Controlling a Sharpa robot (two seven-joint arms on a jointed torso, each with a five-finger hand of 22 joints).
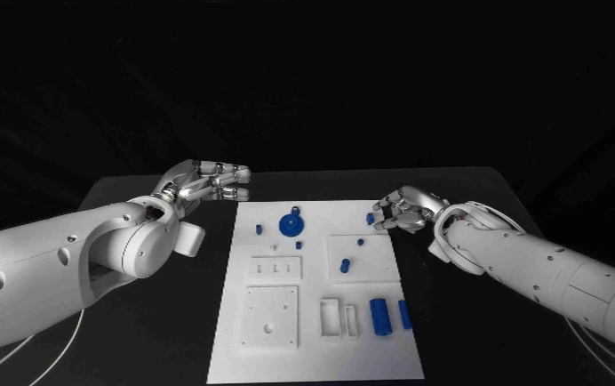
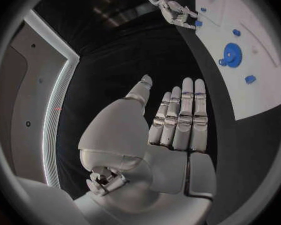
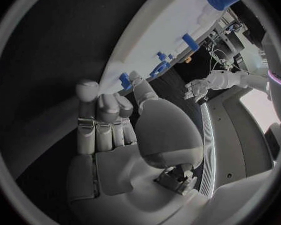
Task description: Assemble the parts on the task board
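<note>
Nearest the head camera, the white task board [image 1: 314,364] lies flat in the middle of the black counter [image 1: 154,350]. Along its near right side a thick blue cylinder [image 1: 380,316] lies beside a slimmer blue bar [image 1: 405,314]. Farther back, a small blue peg [image 1: 345,266] sits near the board's middle, and a round blue disc [image 1: 292,223] rests toward the far end, with a few tiny blue pieces around it.

At the far right edge of the board, the right hand [image 1: 405,211] has its fingers curled together, the fingertips [image 3: 135,80] just short of a small blue part [image 1: 371,219] there, not yet closed on it. In the right wrist view the thumb and fingers are apart, the thumb tip just beside that blue piece at the board's rim.

Off the board's far left corner, the left hand [image 1: 211,181] hovers above the bare counter, fingers [image 2: 187,115] straight, side by side, holding nothing.
</note>
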